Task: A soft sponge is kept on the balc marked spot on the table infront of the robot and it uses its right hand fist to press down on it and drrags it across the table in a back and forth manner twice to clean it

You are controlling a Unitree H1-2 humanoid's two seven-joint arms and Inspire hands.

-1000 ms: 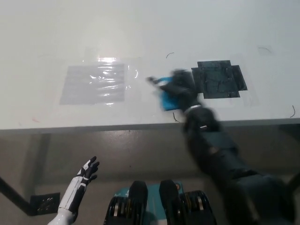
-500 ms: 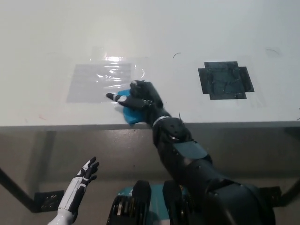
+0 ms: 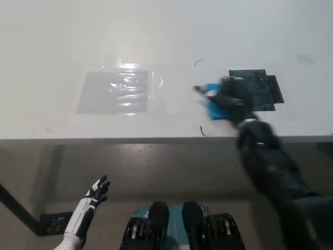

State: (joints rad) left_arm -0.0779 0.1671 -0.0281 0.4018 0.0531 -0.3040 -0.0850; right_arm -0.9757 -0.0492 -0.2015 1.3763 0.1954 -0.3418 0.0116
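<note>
The black right hand (image 3: 230, 97) is curled into a fist on top of the blue sponge (image 3: 215, 108), pushing it onto the white table (image 3: 166, 36). The sponge sits just left of the black marked spot (image 3: 260, 88), near the table's near edge. A shiny clear patch (image 3: 115, 91) lies far left. The white left hand (image 3: 97, 191) hangs low with its fingers spread, holding nothing.

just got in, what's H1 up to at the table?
It's wiping the white table. The black right robot hand presses down on a soft blue sponge near the table's front edge, right beside the black marked spot; the image is motion-blurred there. A clear glossy plastic patch lies further left. The white left robot hand rests open below the table edge, not involved.
</note>
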